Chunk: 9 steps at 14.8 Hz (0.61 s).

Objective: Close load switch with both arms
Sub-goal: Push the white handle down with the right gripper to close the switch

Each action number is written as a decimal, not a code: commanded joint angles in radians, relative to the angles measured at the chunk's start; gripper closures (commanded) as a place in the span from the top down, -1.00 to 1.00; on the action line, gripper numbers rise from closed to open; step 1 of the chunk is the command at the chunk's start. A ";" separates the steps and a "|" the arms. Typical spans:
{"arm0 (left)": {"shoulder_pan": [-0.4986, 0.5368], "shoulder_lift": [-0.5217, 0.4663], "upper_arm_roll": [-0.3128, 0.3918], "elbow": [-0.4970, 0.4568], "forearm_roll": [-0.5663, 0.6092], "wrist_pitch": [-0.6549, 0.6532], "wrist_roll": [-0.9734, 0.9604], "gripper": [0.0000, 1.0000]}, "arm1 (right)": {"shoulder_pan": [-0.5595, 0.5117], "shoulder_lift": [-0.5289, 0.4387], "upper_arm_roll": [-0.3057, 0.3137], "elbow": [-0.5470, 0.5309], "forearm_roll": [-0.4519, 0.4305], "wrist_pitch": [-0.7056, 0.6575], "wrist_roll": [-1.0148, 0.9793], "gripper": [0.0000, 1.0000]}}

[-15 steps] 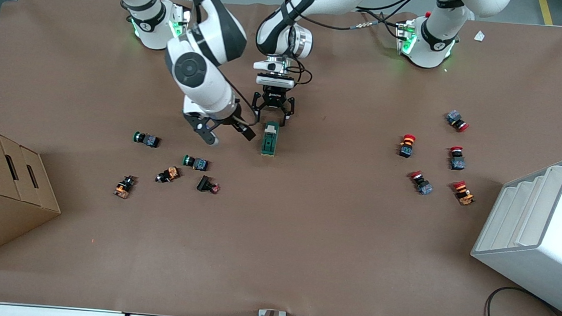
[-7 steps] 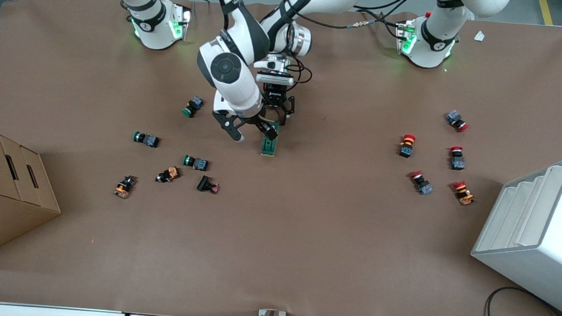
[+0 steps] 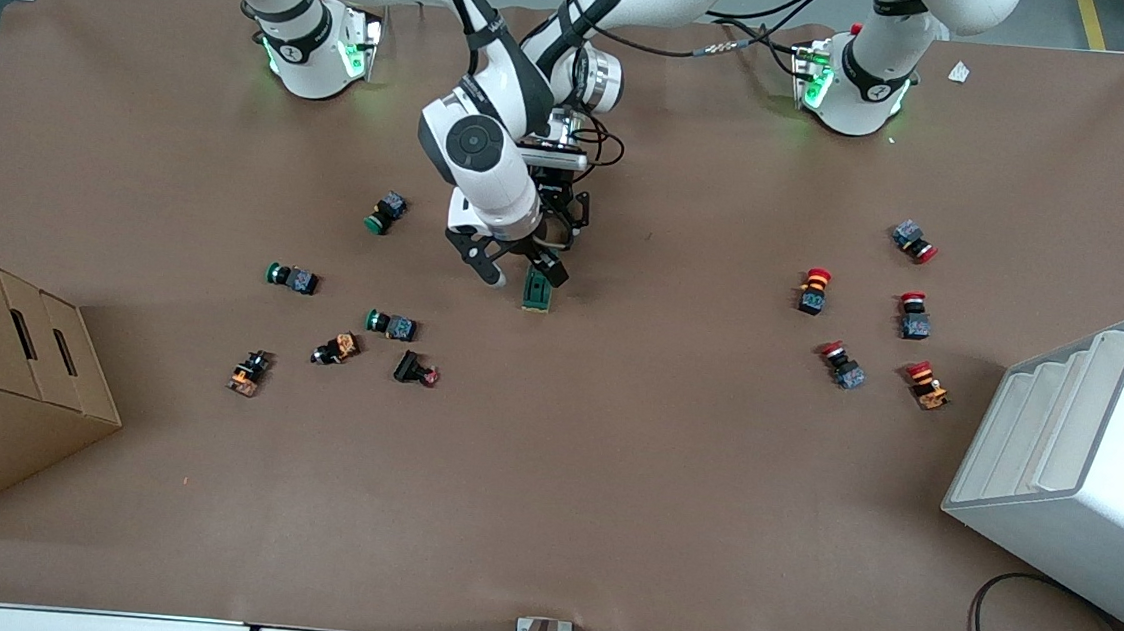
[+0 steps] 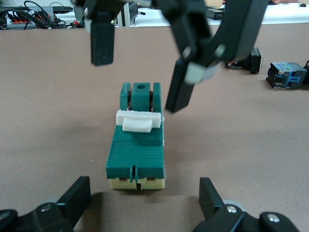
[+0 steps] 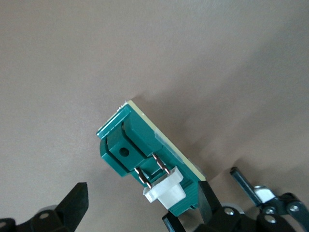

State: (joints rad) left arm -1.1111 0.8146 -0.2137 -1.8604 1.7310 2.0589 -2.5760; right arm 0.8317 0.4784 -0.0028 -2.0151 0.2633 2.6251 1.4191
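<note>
Switch position: the load switch (image 3: pixel 537 291) lies flat on the table (image 3: pixel 609 480) near the middle, closer to the robot bases than to the front camera, with loose push buttons (image 3: pixel 391 324) well apart toward the right arm's end.

Long axis: it runs toward and away from the front camera; the left wrist view shows the cream base end (image 4: pixel 137 182) closest to the left gripper, the white lever (image 4: pixel 139 120) further along the top, and the green hinge post (image 4: pixel 140 95) at the end nearest the front camera.

Right gripper: the right gripper (image 3: pixel 518 268) hangs over the switch, fingers spread wide and holding nothing; in the left wrist view one finger (image 4: pixel 102 41) is off to one side of the hinge post and the other (image 4: pixel 182 86) sits just beside the lever.

Left gripper: the left gripper (image 3: pixel 558 217) is low at the base end of the switch, fingers (image 4: pixel 77 198) wide apart either side of the long axis, gripping nothing.

Deciding relation: the lever lies between the right gripper's fingers, so that arm looks better placed to push it, while the left seems set to clamp the body across its width.

Risk: an unbraced push could probably slide the switch along its axis.
</note>
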 commanded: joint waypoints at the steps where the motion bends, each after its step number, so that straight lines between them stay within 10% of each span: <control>1: -0.007 0.061 -0.007 -0.014 -0.018 0.035 -0.030 0.98 | 0.032 0.020 -0.011 -0.013 0.022 0.055 0.017 1.00; 9: -0.006 0.061 -0.007 -0.014 -0.018 0.035 -0.030 0.98 | 0.047 0.048 -0.011 0.010 0.022 0.081 0.080 1.00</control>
State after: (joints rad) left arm -1.1114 0.8149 -0.2137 -1.8603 1.7312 2.0581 -2.5760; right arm 0.8658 0.5256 -0.0040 -2.0105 0.2640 2.6979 1.4866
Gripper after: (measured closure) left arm 0.004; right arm 0.000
